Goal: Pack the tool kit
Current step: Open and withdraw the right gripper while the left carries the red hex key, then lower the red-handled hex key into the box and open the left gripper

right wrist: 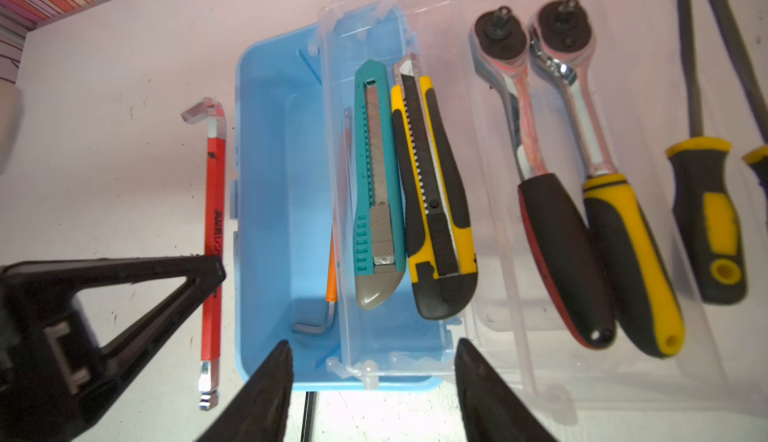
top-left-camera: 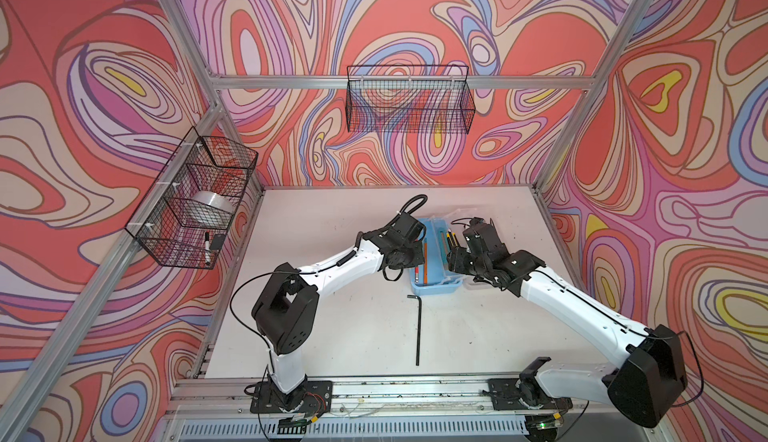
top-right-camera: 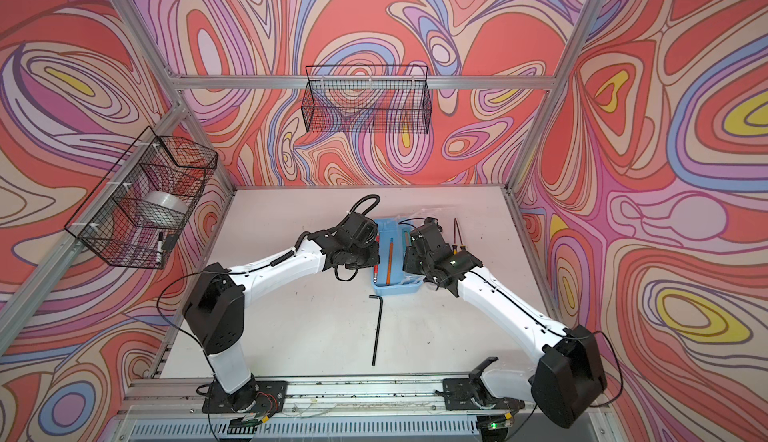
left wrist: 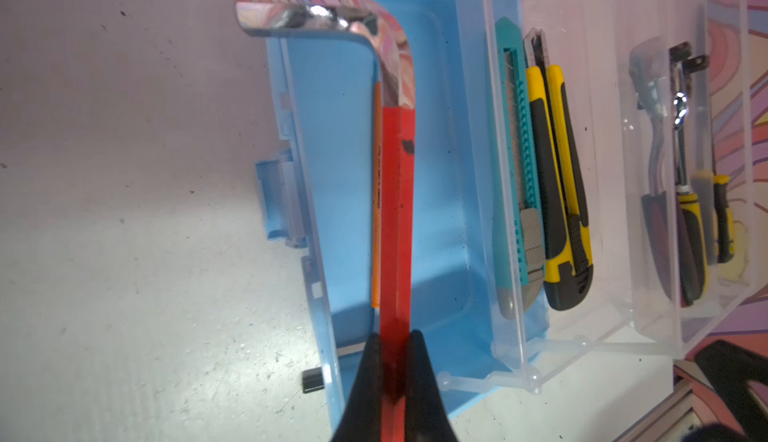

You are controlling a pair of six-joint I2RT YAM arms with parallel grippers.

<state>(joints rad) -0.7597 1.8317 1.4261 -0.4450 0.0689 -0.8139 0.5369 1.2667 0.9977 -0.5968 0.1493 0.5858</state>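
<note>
Left gripper (left wrist: 395,336) jaws are pinched tight on the red hex key (left wrist: 398,211) around the middle of its long shaft, with the bent end pointing away from the jaws. The key's long axis runs parallel to the long side of the blue case (left wrist: 340,137), which sits on the table between both arms. The key hangs at the case's left wall, and whether it is inside or outside the rim is unclear. It likely needs a small shift right, into the open well beside the orange hex key (right wrist: 332,269). Right gripper (right wrist: 372,346) jaws are wide and empty over the case's near end, by the teal cutter (right wrist: 376,170). The left arm is nearer.
</note>
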